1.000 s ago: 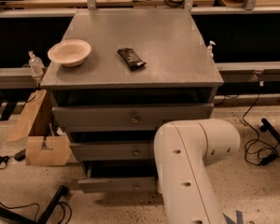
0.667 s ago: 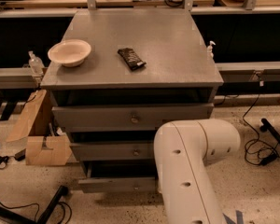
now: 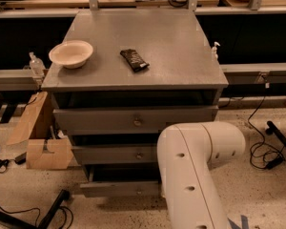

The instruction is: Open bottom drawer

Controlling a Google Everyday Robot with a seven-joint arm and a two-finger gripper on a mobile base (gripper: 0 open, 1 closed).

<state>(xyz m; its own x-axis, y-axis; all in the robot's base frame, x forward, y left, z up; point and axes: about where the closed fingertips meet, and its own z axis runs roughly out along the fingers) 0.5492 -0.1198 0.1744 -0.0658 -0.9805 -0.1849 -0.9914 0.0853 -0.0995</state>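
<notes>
Jaws: couldn't tell. The gripper was out of sight, presumably down behind the bulky white robot arm (image 3: pixel 196 175) that filled the lower right of the view, in front of the cabinet's right side.

Target was the bottom drawer (image 3: pixel 118 189), the slim grey front panel lowest of three and close to the speckled floor. Its right end was hidden by the arm. A dark gap showed above the panel and a bit of side wall at its left end, so it looked at least partly pulled out. I couldn't judge how far.

Handling, as a guess:
- Rigid box, metal or painted board, running on slides. It should only travel straight out.
- Likely light, since nothing of its contents showed.
- Pull square to the front. An off-axis tug could rack it in the runners.

Grip point: the small round centre knob (image 3: pixel 139 192). It was tiny and probably smooth, so a pinch could slip. Hooking behind it or over the panel's top edge looked safer.

The mid-sized drawer front (image 3: pixel 115 154) just above had a like knob, so it would be easy to grab the wrong one.

On the grey cabinet top (image 3: pixel 181 46) sat a shallow white bowl (image 3: pixel 70 53) and a dark snack bar wrapper (image 3: pixel 134 60). A jerky pull could shake them.
</notes>
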